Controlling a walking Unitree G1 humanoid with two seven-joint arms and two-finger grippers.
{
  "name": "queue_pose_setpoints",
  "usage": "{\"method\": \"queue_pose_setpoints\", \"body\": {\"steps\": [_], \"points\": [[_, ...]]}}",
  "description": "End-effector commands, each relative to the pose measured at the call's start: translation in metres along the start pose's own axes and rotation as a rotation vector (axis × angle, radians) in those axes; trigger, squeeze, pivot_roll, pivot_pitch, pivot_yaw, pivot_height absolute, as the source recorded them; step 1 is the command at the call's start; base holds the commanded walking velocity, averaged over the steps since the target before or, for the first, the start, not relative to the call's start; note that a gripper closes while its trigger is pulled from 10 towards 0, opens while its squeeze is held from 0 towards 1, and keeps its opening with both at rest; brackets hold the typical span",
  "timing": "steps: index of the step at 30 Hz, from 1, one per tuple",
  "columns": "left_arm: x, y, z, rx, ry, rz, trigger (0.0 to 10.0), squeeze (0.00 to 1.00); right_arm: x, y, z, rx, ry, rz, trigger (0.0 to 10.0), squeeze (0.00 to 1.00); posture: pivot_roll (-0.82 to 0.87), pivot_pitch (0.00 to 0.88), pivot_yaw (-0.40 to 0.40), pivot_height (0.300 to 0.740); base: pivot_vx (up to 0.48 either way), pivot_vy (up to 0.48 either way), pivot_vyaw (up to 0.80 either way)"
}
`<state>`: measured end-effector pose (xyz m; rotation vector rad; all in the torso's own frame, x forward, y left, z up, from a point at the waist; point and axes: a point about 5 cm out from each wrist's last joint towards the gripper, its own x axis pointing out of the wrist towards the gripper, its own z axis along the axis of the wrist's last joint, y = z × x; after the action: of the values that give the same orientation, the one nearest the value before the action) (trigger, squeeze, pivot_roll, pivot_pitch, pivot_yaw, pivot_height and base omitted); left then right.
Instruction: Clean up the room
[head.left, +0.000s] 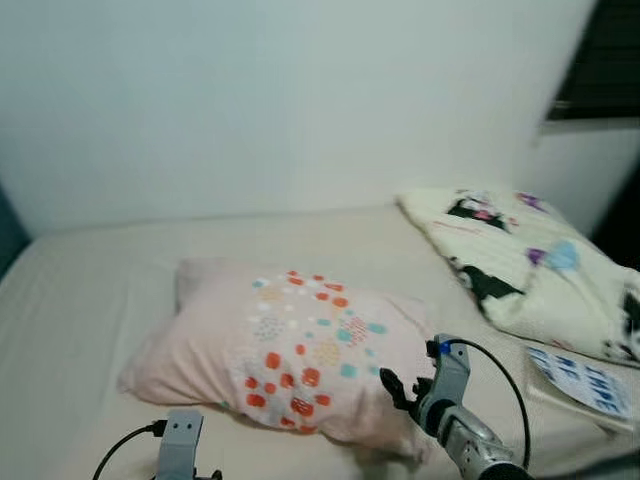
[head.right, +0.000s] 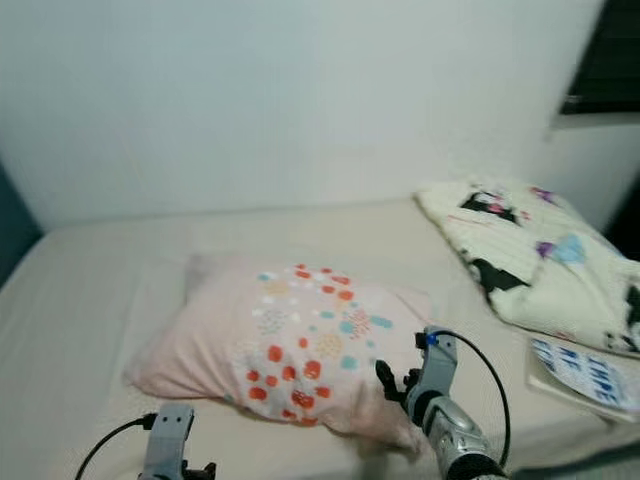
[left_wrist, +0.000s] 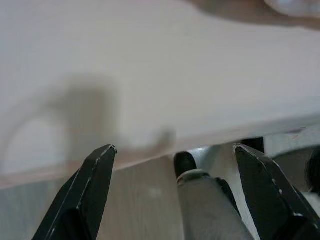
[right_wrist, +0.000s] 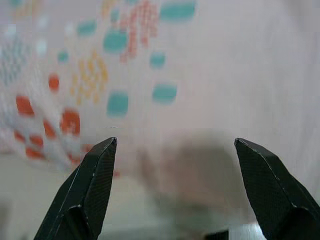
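Evidently it's lining up on the pillow (head.left: 290, 345), which lies on the bed (head.left: 90, 300) just ahead of the right gripper (right_wrist: 175, 150), jaws wide and empty. Next: close on its corner.

We see pillow (head.left: 290, 345) mid-bed (head.left: 80, 300); blanket (head.left: 530, 265) at its right; booklet (head.left: 585, 378) before blanket; wall (head.left: 280, 100) behind bed.

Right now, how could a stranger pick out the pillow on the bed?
On the beige bed by the white wall, the pillow lies in the middle. Unlike the cream blanket at the right, it is pale pink with orange and teal dots.
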<state>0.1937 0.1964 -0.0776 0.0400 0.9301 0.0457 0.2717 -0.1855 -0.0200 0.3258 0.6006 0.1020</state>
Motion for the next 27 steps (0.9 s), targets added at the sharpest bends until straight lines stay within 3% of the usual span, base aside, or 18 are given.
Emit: {"method": "queue_pose_setpoints", "body": {"steps": [1, 15, 27], "points": [[0.0, -0.001, -0.003, 0.015, 0.015, 0.0, 10.0, 0.0, 0.002, 0.002, 0.005, -0.017, -0.012, 0.005, 10.0, 0.0, 0.02, 0.0, -0.027, 0.73, 0.0, 0.0, 0.0], [0.0, 0.0, -0.003, 0.007, 0.031, 0.016, 10.0, 0.0, 0.004, 0.013, 0.005, 0.003, -0.033, 0.071, 10.0, 0.0, 0.01, 0.0, -0.015, 0.73, 0.0, 0.0, 0.0], [0.001, -0.003, -0.002, -0.016, 0.038, -0.005, 10.0, 0.0, 0.003, 0.006, 0.007, 0.005, -0.051, 0.007, 10.0, 0.0, 0.01, 0.0, -0.015, 0.73, -0.362, 0.0, 0.0]]}}
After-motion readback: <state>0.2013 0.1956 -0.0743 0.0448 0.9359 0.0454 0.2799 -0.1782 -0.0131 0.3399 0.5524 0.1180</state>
